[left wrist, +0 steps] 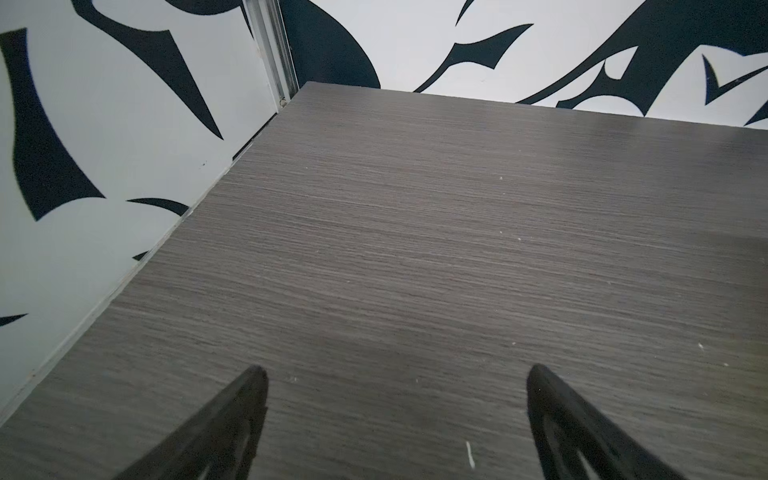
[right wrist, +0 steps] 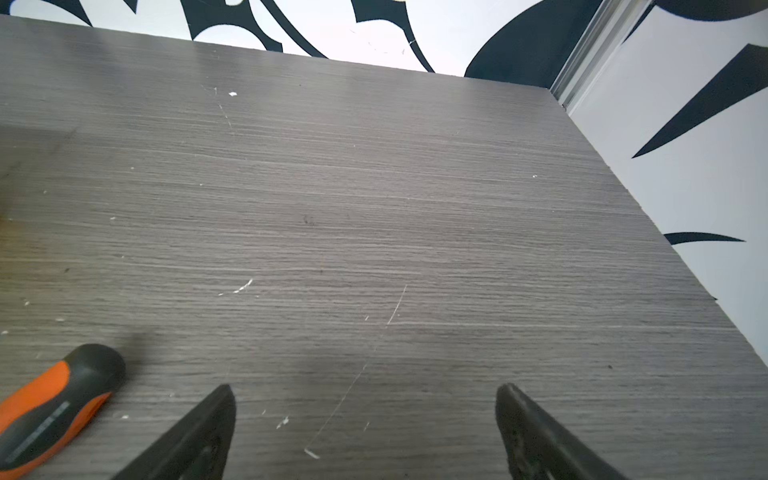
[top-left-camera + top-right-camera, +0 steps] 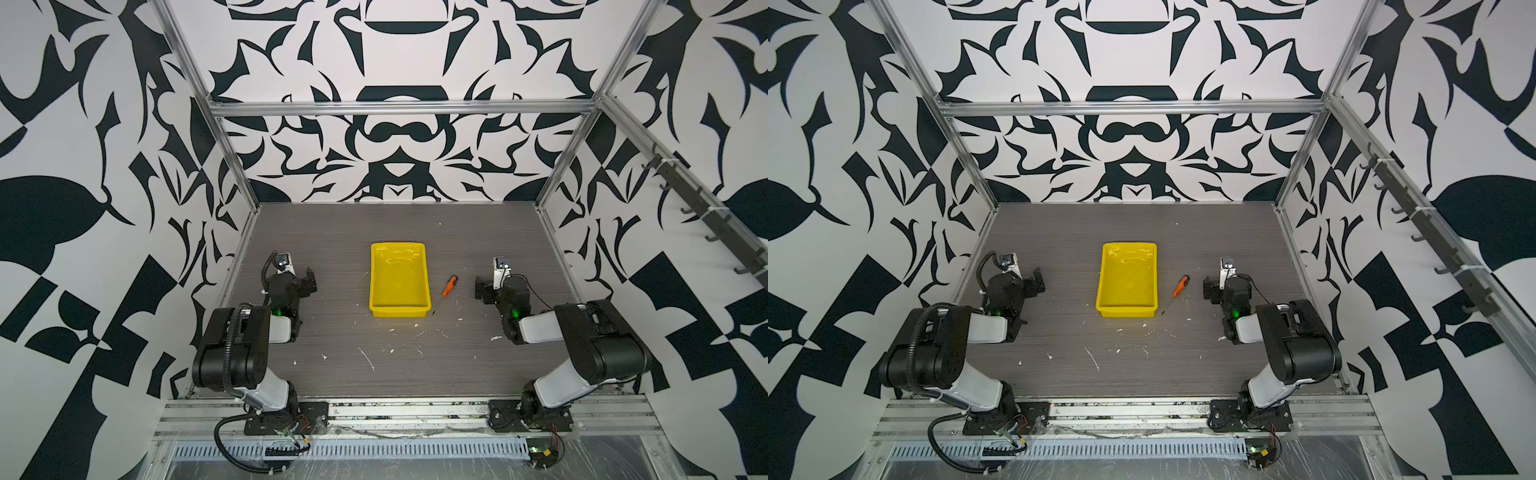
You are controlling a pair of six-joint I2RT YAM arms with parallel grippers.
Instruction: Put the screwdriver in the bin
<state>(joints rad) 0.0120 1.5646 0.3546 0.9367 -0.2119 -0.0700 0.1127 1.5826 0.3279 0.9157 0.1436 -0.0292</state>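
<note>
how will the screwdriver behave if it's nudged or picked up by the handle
Probably stiff: the screwdriver has a thin metal shaft and a moulded handle. Its rounded handle lies flat on the table, so a nudge may roll it.

Pretty clearly a robotics lab test cell, not a home or a shop. It's a boxed-in booth made of aluminium frame (image 3: pixel 399 108), with walls (image 3: pixel 83 166) covered in loud black-and-white pattern panels. Two small robot arms, the left arm (image 3: pixel 237 345) and the right arm (image 3: pixel 598 340), are bolted to a slotted metal rail (image 3: pixel 415 411) at the front of a scuffed grey wood-grain tabletop (image 3: pixel 395 365). There's a bare circuit board (image 3: pixel 540 451) with loose wires next to a cable duct (image 3: pixel 374 451), and a strip of hooks (image 3: pixel 702 208) along one wall. Just a yellow bin (image 3: pixel 399 282) and a screwdriver (image 3: pixel 449 286) on the table.
</note>
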